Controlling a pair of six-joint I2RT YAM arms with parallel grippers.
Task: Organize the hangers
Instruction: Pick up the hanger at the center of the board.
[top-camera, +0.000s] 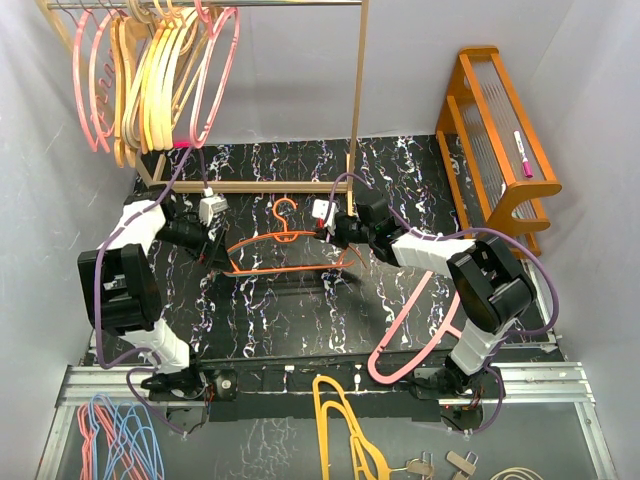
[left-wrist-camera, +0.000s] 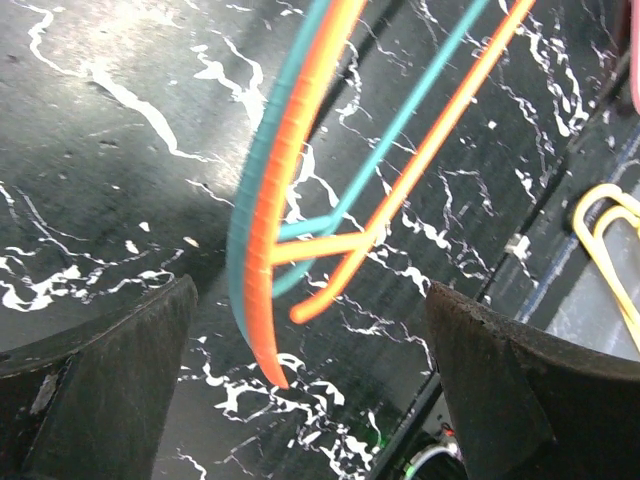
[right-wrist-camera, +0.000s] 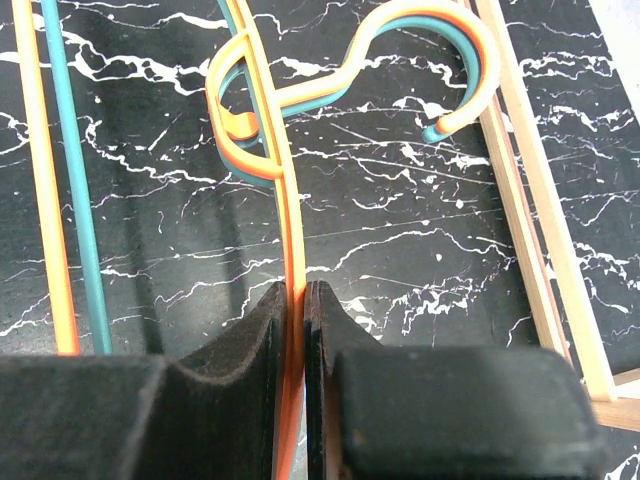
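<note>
Clamping shut on the orange-and-teal hanger (right-wrist-camera: 288, 215), the right tool (right-wrist-camera: 297, 292) hides the arm's lower run — the left tool (left-wrist-camera: 310, 300) stands wide open, the hanger's blurred tip between its fingers (left-wrist-camera: 100, 380), untouched, over the worktop (left-wrist-camera: 100, 150).

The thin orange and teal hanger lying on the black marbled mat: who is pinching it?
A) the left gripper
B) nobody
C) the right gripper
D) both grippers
C: the right gripper is shut on the thin orange and teal hanger, while the left gripper stands wide open, its fingers clear of the hanger.
</note>
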